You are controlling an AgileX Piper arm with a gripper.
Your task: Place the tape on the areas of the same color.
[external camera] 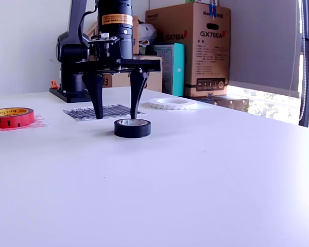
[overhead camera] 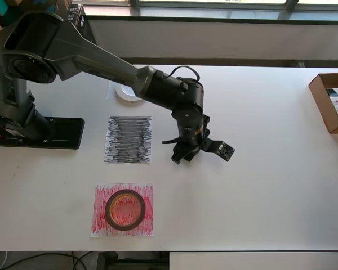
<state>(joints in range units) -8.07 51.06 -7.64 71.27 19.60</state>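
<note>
Pincer point(external camera: 116, 114) spread wide; black roll point(external camera: 132, 127) just below fingertips.

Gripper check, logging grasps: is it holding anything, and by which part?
Nothing is held. The gripper is open, fingers apart above and behind the black tape, which sits on the table.

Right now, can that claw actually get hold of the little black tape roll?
Probably yes. The gripper hangs open right by the black tape roll, one finger just behind it, and the table around the roll is bare. Whether the fingers straddle it yet is unclear.
</note>
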